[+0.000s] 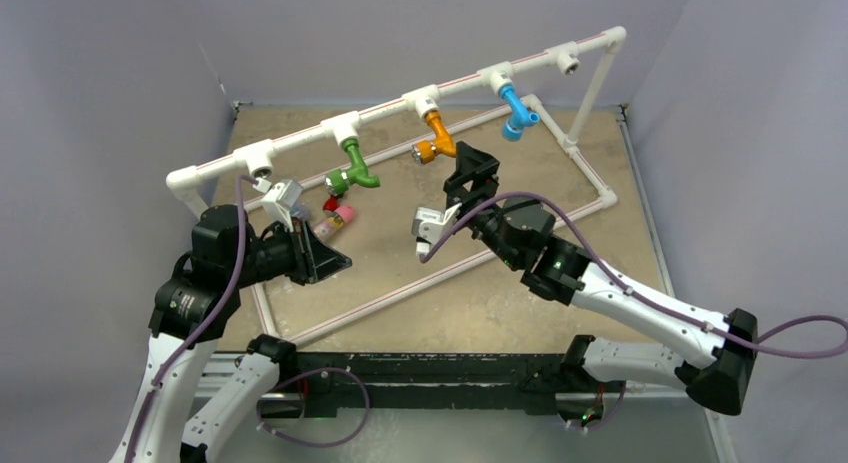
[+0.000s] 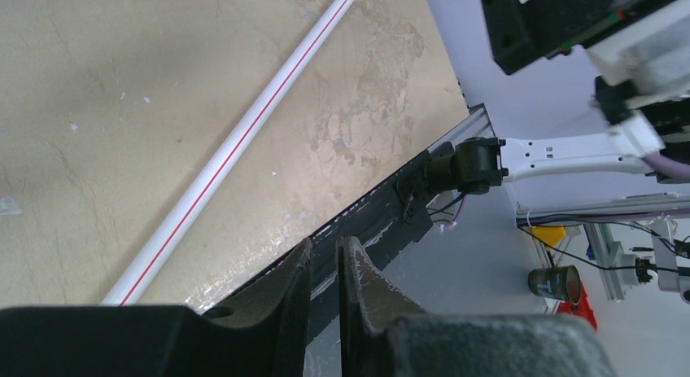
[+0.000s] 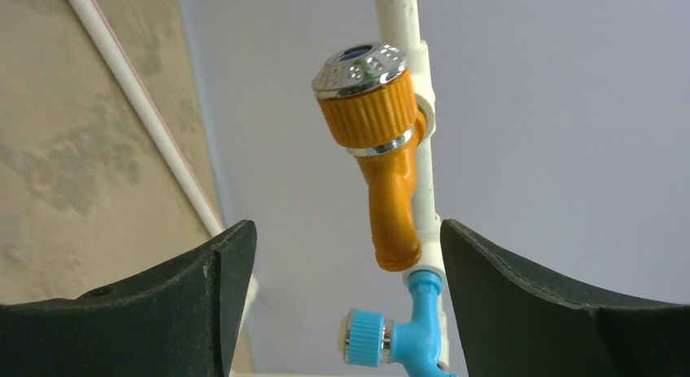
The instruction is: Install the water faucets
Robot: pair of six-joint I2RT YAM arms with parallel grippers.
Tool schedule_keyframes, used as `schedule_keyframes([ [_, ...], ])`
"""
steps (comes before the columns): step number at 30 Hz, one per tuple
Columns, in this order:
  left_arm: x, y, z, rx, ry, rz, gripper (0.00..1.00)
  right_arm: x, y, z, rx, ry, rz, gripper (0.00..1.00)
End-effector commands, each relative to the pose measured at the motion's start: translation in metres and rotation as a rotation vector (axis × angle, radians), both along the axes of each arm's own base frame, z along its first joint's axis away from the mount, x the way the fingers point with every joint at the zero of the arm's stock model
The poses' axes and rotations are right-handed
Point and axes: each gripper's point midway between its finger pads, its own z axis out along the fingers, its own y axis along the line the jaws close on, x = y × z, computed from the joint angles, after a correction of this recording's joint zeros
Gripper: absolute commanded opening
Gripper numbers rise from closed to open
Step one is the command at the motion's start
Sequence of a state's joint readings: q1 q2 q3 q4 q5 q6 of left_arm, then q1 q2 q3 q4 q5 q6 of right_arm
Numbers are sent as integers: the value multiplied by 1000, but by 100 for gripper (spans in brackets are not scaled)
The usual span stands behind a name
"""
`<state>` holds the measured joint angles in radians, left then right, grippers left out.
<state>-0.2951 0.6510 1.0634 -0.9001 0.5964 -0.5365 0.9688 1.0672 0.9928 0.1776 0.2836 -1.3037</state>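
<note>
Sandy bench (image 1: 560, 273) carrying a white pipe frame (image 1: 300, 143). My right hand (image 3: 346, 226) hangs spread wide and empty, facing the orange faucet (image 3: 390, 198). That faucet sits clear of both fingers in its socket on the upper rail, between the green faucet (image 1: 352, 171) and the blue faucet (image 1: 517, 111). My left hand (image 2: 327, 243) is raised, fingers almost together on nothing.

I judge the step is seating the orange one. I should centre the fingers on its ribbed round end before closing (not on the thin neck), then turn squarely about the socket. Its long axis slants down from the rail toward the arms, chrome-capped end lowest.
</note>
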Motion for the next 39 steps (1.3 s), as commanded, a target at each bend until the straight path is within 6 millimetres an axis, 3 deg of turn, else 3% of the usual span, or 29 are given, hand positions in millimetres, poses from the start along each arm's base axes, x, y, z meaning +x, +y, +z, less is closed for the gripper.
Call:
schedule_keyframes([
  [1, 2, 0, 5, 6, -40, -9, 16, 16, -19, 43, 11, -254, -170, 84],
  [10, 2, 0, 7, 3, -42, -10, 16, 38, 2, 51, 79, -330, -233, 81],
  [14, 1, 0, 8, 4, -46, -10, 16, 46, 11, 49, 101, -295, -240, 70],
  [18, 1, 0, 8, 6, -47, -9, 16, 51, 15, 49, 135, -272, -250, 40],
  [22, 1, 0, 8, 5, -49, -11, 16, 53, 13, 50, 242, -208, -262, 3],
  [28, 2, 0, 8, 5, -49, -11, 16, 54, 23, 48, 620, 74, -211, 0],
  [33, 2, 0, 6, 4, -44, -10, 16, 52, 34, 36, 1127, 477, -133, 0],
  [39, 1, -1, 7, 2, -44, -14, 16, 54, 39, 23, 1610, 946, -12, 0],
])
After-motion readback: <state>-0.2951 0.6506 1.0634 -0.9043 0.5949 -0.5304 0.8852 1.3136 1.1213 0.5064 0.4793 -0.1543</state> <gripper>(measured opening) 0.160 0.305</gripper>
